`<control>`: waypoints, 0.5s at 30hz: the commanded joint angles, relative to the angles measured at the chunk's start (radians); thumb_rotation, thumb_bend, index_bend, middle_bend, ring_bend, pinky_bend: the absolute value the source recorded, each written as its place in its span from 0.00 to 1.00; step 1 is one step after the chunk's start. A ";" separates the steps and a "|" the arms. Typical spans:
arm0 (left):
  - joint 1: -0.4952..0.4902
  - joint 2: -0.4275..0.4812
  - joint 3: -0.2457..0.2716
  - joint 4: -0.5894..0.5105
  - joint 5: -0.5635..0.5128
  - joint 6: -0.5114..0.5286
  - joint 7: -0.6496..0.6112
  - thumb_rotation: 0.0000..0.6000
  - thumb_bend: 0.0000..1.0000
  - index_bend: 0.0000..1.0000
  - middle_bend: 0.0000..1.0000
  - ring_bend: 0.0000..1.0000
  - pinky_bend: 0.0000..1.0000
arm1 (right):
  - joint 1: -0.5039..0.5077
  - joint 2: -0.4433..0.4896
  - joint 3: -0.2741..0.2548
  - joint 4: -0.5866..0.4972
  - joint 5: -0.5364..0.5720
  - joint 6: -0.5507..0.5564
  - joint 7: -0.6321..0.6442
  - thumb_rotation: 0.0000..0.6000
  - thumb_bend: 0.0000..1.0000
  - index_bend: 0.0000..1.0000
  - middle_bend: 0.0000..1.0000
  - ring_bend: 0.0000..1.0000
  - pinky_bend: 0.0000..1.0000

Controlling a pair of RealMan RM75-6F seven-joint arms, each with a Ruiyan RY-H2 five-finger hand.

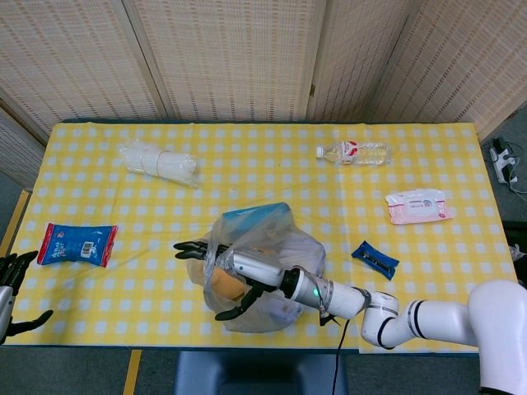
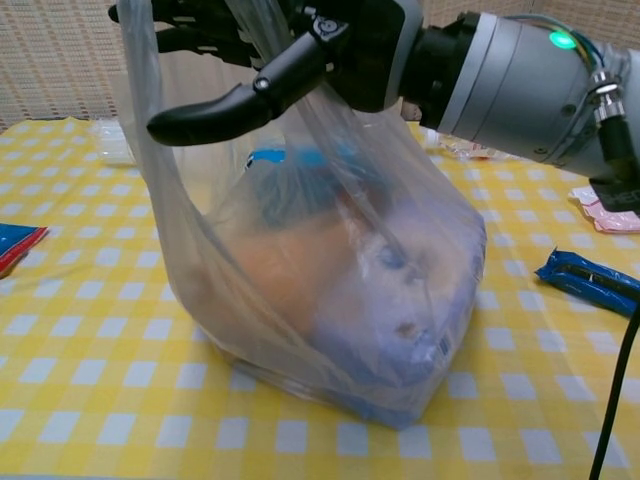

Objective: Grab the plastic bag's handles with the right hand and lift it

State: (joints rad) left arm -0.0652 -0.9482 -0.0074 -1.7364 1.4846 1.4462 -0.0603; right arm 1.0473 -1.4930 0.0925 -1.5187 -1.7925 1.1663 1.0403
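A clear plastic bag [image 1: 276,247] stands near the table's front edge with an orange item, a blue box and other goods inside. My right hand [image 1: 235,267] reaches through its handles from the right. Its fingers [image 1: 188,247] stick out straight past the bag's left side, and the thumb [image 2: 220,95] points down and left. The handles drape over the hand [image 2: 340,40], with no finger curled around them. The bag [image 2: 330,300] is stretched upward and its bottom seems to rest on the cloth. My left hand [image 1: 12,284] sits at the front left corner, empty, fingers apart.
A blue snack packet [image 1: 78,243] lies at the left. At the back are a bundle of clear plastic [image 1: 156,162] and a water bottle [image 1: 354,152]. A pink wipes pack [image 1: 419,206] and a blue bar [image 1: 375,260] lie to the right of the bag.
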 commanded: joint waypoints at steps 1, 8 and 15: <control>-0.001 0.000 0.000 -0.001 -0.002 -0.002 0.001 1.00 0.19 0.03 0.13 0.07 0.00 | 0.016 -0.032 0.000 0.036 -0.009 0.023 0.072 1.00 0.21 0.00 0.00 0.04 0.00; 0.001 0.002 -0.003 -0.002 -0.004 0.002 -0.001 1.00 0.19 0.02 0.13 0.07 0.00 | 0.034 -0.094 0.025 0.095 0.009 0.084 0.238 1.00 0.21 0.00 0.00 0.06 0.00; 0.001 0.003 -0.002 0.000 -0.004 -0.001 -0.005 1.00 0.19 0.02 0.13 0.07 0.00 | 0.055 -0.126 0.050 0.130 0.041 0.099 0.372 1.00 0.21 0.00 0.00 0.08 0.00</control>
State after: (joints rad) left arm -0.0645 -0.9456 -0.0098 -1.7367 1.4805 1.4454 -0.0651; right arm 1.0925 -1.6071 0.1333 -1.4023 -1.7631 1.2604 1.3847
